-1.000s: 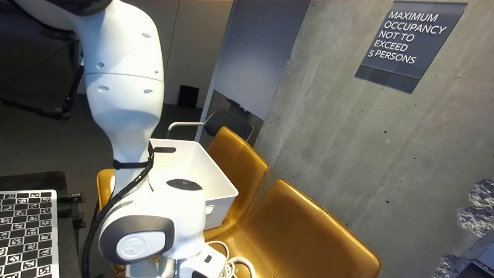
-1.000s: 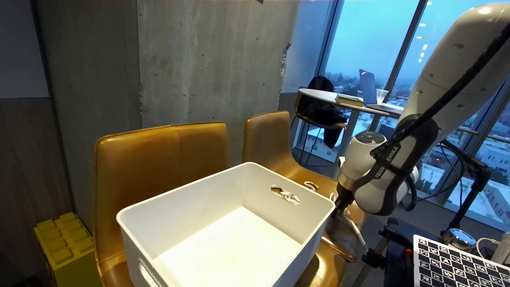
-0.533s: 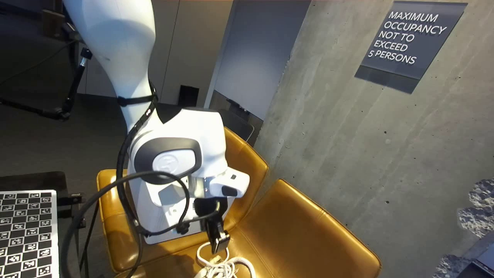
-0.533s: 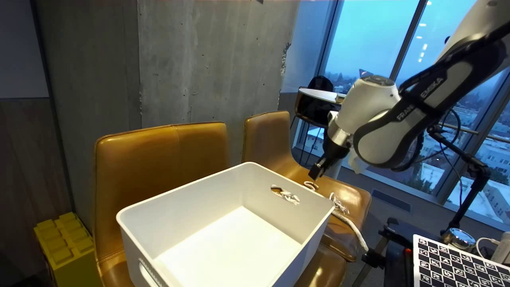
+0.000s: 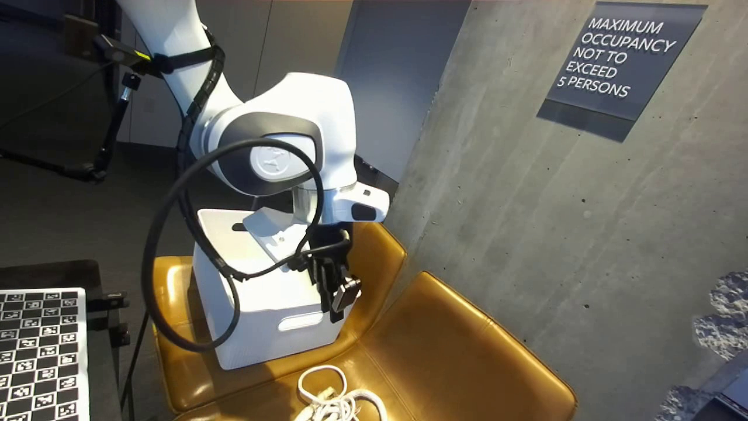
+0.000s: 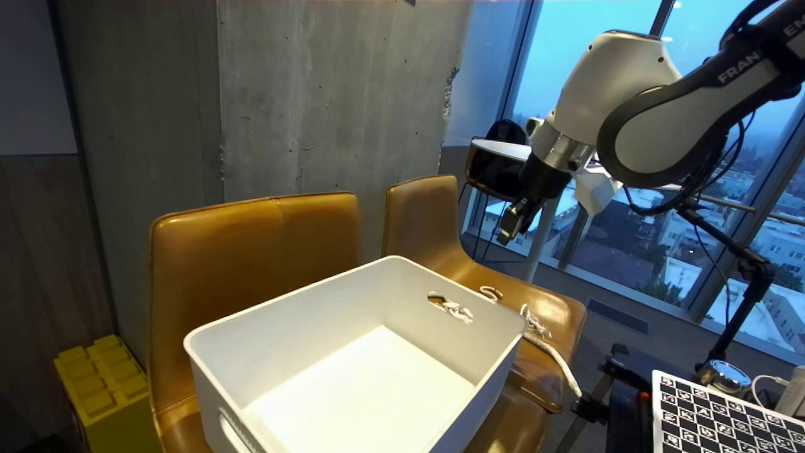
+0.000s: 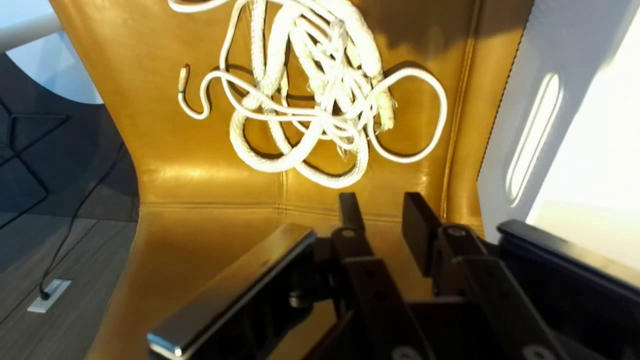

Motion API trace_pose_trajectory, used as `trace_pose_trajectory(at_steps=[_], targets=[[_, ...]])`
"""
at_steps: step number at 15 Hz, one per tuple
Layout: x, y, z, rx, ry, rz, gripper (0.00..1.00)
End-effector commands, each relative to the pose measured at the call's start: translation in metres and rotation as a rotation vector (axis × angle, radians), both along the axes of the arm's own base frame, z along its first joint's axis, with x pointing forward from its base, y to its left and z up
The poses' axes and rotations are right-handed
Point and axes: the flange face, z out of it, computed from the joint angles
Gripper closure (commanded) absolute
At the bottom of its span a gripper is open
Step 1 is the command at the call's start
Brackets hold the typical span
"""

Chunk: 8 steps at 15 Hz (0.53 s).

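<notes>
My gripper (image 7: 381, 200) is open and empty, with a gap between its black fingers (image 7: 422, 220). It hangs above a tan leather chair seat, and shows in both exterior views (image 5: 339, 301) (image 6: 512, 223). A tangled pile of white rope (image 7: 345, 82), thick and thin strands, lies on the tan chair (image 7: 210, 255) beyond the fingertips in the wrist view, apart from them. The rope also shows in both exterior views (image 5: 334, 406) (image 6: 556, 358). A white bin (image 6: 327, 321) with handle slots stands on the neighbouring tan chair (image 6: 258, 270); its wall shows at the right of the wrist view (image 7: 575, 60).
A checkered marker board (image 5: 41, 351) lies on a dark stand beside the chairs. A concrete wall (image 5: 526, 234) rises behind them. A black cable (image 5: 153, 251) loops from the arm. A yellow block-shaped box (image 6: 104, 390) and a round table (image 6: 503, 150) stand farther off.
The arm has risen from low over the rope chair. The gripper has moved up, away from the rope, and is now in sight in both exterior views. The rope and bin have not visibly moved.
</notes>
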Motion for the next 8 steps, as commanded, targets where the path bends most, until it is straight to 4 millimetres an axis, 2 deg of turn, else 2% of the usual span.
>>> trace_pose_trajectory(at_steps=[1,6,8], targets=[[-0.035,-0.019,-0.031,0.027,0.095,0.014,0.4],[-0.076,-0.051,-0.08,0.055,0.196,-0.01,0.03],[-0.081,-0.064,-0.094,0.053,0.209,-0.004,0.0]])
